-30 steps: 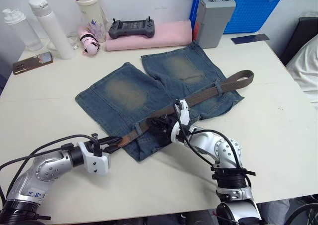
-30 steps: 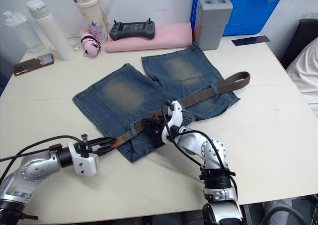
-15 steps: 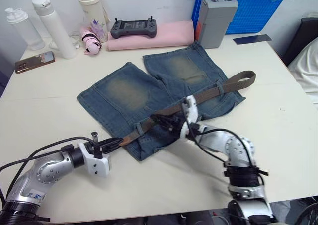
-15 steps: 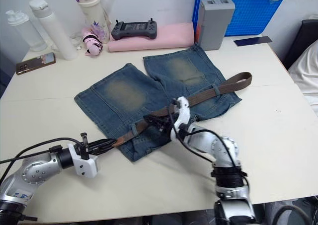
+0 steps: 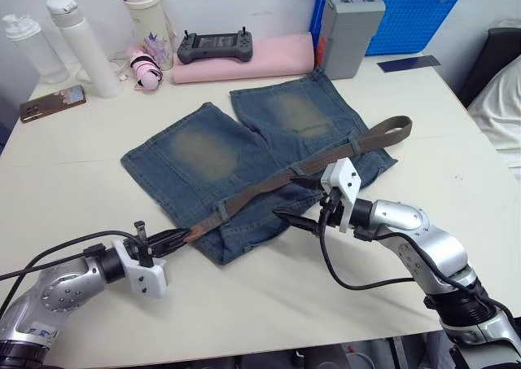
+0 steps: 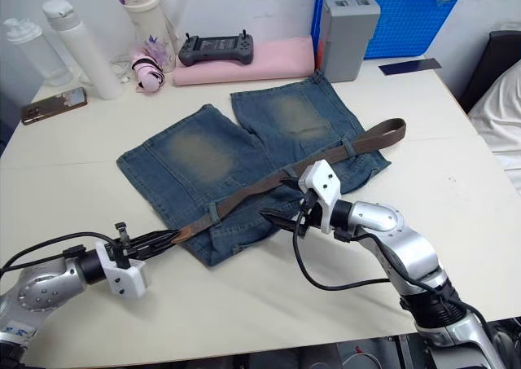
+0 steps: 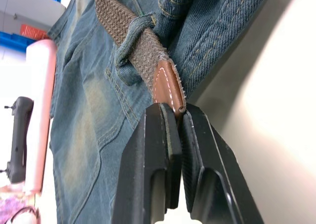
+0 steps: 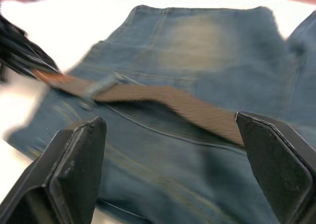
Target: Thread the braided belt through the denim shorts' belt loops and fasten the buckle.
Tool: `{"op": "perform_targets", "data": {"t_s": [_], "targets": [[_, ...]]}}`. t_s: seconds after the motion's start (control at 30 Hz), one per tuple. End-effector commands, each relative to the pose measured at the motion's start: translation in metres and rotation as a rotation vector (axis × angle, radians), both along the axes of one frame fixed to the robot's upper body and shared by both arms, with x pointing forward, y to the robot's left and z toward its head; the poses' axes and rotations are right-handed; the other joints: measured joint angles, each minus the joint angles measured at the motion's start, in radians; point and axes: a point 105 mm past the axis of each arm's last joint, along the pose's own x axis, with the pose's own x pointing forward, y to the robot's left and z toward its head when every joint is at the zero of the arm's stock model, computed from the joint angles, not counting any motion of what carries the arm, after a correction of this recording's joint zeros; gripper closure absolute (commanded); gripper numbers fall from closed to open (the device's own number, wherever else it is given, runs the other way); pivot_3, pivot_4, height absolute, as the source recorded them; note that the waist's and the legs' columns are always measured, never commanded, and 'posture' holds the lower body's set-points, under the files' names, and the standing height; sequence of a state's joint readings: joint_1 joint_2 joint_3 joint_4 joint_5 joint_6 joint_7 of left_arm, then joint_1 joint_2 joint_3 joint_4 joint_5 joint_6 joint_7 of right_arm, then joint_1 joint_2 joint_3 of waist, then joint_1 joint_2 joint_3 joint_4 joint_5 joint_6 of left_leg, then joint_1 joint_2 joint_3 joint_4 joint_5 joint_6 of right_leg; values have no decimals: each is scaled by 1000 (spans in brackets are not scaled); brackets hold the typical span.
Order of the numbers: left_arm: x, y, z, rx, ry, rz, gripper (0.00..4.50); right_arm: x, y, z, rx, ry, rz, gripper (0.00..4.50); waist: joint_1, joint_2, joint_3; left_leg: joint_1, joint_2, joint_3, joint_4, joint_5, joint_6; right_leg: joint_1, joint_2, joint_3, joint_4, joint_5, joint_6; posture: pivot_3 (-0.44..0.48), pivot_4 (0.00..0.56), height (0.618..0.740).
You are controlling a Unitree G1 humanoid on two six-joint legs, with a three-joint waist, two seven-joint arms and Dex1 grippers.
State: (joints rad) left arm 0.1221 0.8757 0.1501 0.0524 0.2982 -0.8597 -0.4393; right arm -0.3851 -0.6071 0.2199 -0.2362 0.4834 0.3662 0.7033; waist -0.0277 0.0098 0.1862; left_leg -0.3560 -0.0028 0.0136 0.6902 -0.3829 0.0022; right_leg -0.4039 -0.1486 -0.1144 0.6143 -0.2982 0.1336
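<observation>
Two grippers at shorts: left pinching belt tip; right fingers spread, apparently hovering above waistband, holding nothing.

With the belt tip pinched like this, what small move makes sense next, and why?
Probably a short pull by the left gripper, drawing the belt further along the waistband. Its fingers are shut on the leather tip, which has just cleared a belt loop at the edge of the shorts. The right gripper is open, gripping nothing.
</observation>
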Motion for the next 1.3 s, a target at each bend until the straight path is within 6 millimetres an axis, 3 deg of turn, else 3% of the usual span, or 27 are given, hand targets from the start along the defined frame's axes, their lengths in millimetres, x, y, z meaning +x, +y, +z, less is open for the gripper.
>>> {"op": "perform_targets", "data": {"t_s": [0.03, 0.17, 0.27, 0.33, 0.5, 0.73, 1.03, 1.3], "targets": [[-19, 43, 6, 62, -10, 60, 4500, 4, -7, 7, -18, -82, -7, 97, -2, 0, 0, 0, 0, 0, 0, 0, 0, 0, 0, 0, 0, 0, 0, 0, 150, 739], [-45, 99, 9, 187, 38, 140, 4500, 9, -14, 1, -39, -73, -21, 97, -7, -2, 1, 2, 3, 3, -2, 0, 0, 0, 0, -6, -1, 0, 0, 0, 150, 739], [-56, 124, 13, 242, 66, 172, 4500, 14, -17, -3, -57, -68, -29, 97, 0, -2, 1, 2, 2, 12, -2, 0, 0, 0, -1, -7, -1, 0, 0, 0, 150, 739], [-58, 130, 16, 239, 63, 186, 4500, 15, -17, -4, -55, -63, -28, 97, 3, -3, 0, 2, 2, 12, -2, 0, 0, 0, -1, -7, -1, 0, 0, 0, 150, 739], [-39, 91, 13, 159, -13, 80, 4500, 15, -10, -2, -15, -58, -17, 97, 6, -3, 0, 2, 1, 12, -2, 0, 0, 1, -2, -7, -1, 0, 0, 0, 150, 739], [-16, 58, -1, 92, -36, 24, 4500, 14, -18, 0, -35, -64, -20, 97, 12, -4, 0, 2, 1, 12, -1, 0, 0, 1, -2, -7, 0, 0, 0, 0, 150, 739], [-10, 56, -2, 95, -36, 28, 4500, 23, -36, -21, -151, -47, -117, 97, 27, -4, 0, 2, 1, 12, 2, 0, 0, 1, -2, -7, 3, 0, 0, 0, 150, 739], [11, 21, -2, 68, -78, -55, 4500, 29, -47, -9, -110, -61, -153, 97, 47, -4, 0, 2, 0, 11, 6, 0, 0, 3, -2, -7, 4, 0, 0, 0, 150, 739]]}}
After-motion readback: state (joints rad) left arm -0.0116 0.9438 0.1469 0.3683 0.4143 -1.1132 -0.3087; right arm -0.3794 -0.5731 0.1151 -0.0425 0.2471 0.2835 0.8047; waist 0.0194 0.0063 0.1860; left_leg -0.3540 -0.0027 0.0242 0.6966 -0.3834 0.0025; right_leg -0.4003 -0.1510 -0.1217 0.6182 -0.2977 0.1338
